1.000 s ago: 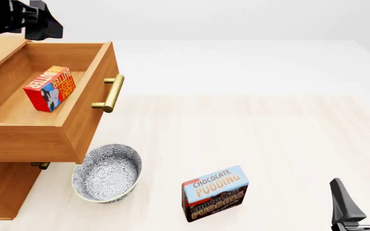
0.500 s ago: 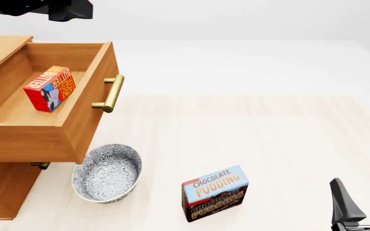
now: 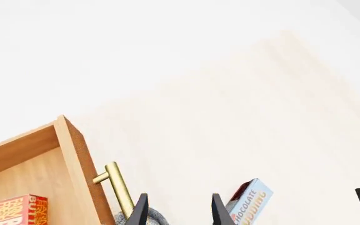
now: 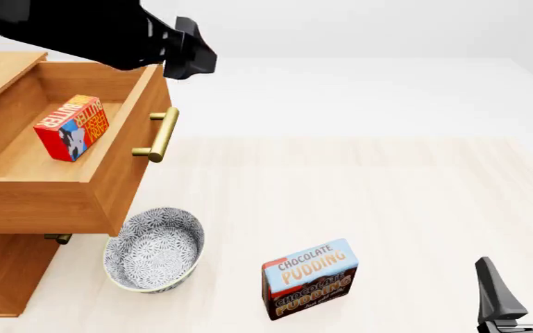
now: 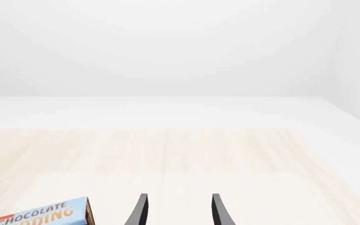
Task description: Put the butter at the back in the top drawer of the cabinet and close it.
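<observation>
Surface: a pale wooden table [image 4: 359, 194] under a plain white backdrop.
Cabinet: the light-brown cabinet [image 4: 7, 270] stands at the table's left edge in the front view.
Top drawer: the top drawer [image 4: 109, 173] is pulled wide open, its brass bar handle [image 4: 160, 135] facing right.
Butter: the butter [image 4: 70, 127], a small red box, rests tilted inside the open drawer, near its front.
Bowl: a patterned bowl [image 4: 153, 250] sits on the table just below the drawer's front corner.
Pudding: a Chocolate Pudding box [image 4: 309, 278] stands right of the bowl, apart from it.
Left gripper: the left gripper [image 3: 176, 211] hovers above the drawer's far front corner, fingers parted with nothing between them.
Right gripper: the right gripper [image 5: 176, 210] hangs low at the near right, fingers spread and empty, well apart from the pudding box.
</observation>
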### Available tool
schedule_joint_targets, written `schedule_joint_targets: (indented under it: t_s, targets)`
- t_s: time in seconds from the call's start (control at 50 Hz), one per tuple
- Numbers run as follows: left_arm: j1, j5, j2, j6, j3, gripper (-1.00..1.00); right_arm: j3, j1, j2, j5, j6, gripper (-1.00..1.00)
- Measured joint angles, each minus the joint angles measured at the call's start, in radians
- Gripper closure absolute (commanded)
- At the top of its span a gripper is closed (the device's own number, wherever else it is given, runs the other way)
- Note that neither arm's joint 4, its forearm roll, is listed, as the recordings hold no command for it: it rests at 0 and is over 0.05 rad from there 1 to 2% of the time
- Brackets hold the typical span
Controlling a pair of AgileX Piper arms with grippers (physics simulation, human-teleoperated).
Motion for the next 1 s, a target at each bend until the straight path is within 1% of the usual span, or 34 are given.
schedule_joint_targets:
  t_s: [0.22, 0.44, 0.6, 0.78, 1.0]
  targets:
    - [-0.066, -0.083, 0.027, -0.036, 0.107, -1.0, 0.0, 0.0, 0.0, 0.0, 0.0, -1.0]
    - [-0.126, -0.189, 0.064, -0.084, 0.24, -1.0, 0.0, 0.0, 0.0, 0.0, 0.0, -1.0]
    - [-0.154, -0.242, 0.088, -0.107, 0.311, -1.0, 0.0, 0.0, 0.0, 0.0, 0.0, -1.0]
    - [-0.163, -0.285, 0.108, -0.125, 0.366, -1.0, 0.0, 0.0, 0.0, 0.0, 0.0, -1.0]
    - [-0.157, -0.317, 0.153, -0.132, 0.379, -1.0, 0.0, 0.0, 0.0, 0.0, 0.0, -1.0]
